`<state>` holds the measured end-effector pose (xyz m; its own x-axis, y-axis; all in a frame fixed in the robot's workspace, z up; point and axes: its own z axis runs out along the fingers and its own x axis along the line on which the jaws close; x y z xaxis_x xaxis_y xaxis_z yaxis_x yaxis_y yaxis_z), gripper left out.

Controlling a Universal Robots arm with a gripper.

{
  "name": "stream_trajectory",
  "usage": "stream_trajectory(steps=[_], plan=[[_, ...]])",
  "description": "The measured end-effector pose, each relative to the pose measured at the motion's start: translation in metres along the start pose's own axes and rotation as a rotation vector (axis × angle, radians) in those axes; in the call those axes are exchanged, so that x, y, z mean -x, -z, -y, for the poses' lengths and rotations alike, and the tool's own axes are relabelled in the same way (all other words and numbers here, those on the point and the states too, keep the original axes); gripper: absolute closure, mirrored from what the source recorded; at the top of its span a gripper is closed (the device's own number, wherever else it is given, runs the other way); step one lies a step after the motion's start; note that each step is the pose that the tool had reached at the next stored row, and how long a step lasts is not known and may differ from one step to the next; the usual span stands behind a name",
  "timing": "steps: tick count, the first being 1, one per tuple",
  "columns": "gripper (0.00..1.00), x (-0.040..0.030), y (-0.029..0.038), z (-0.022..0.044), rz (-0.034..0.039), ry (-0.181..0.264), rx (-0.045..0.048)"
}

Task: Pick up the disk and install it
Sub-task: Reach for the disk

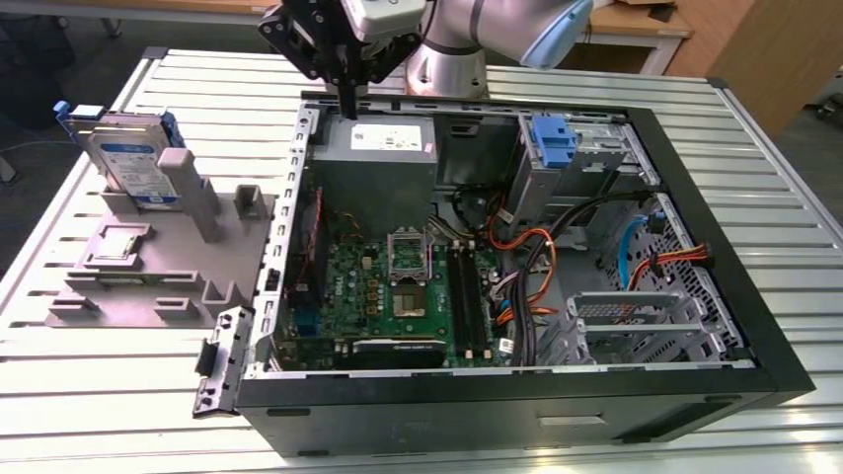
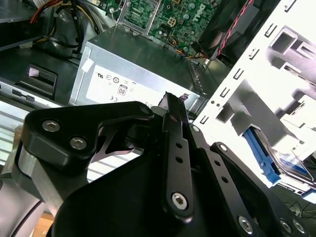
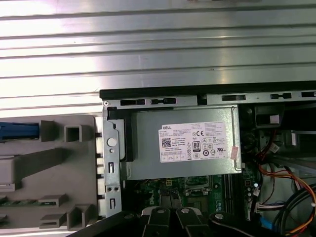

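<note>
**Disk unheld: closed fingers and the case rim are the main hazards**

Exterior view: the black two-fingered gripper [image 1: 349, 104] is seen above the back rim of the open black computer case [image 1: 461, 415], over the grey metal power supply box with a white sticker [image 1: 375, 138]. Its fingers are pressed together and nothing is pinched. The disk [image 1: 132, 158], a flat silver-grey hard drive with a white-and-blue label in a bright blue plastic bracket, is stood on edge in the grey plastic fixture [image 1: 132, 286] on the slatted metal table [image 1: 79, 395]. It is at the exterior view's left, well apart from the gripper. If the disk is approached with the fingers closed, it is judged likely to be knocked or tipped in its slot rather than grasped.

Second wrist view: the disk [image 2: 276, 163] is seen in the pale fixture beyond the gripper's linkage, and the power supply box lies close beneath the fingertip. A low sideways sweep could catch the case wall.

First wrist view: the case rim and the fixture's raised pockets are seen between the power supply box and the disk's blue edge [image 3: 17, 131]. These could be struck if too little height is kept.
</note>
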<state>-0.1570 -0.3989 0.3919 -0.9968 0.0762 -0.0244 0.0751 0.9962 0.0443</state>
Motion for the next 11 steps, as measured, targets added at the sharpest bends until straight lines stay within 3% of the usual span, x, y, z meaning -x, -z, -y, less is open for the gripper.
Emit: stream_trajectory(steps=[11], plan=[[0.90, -0.0022, -0.0002, 0.0002, 0.0000, 0.000, 0.0000]])
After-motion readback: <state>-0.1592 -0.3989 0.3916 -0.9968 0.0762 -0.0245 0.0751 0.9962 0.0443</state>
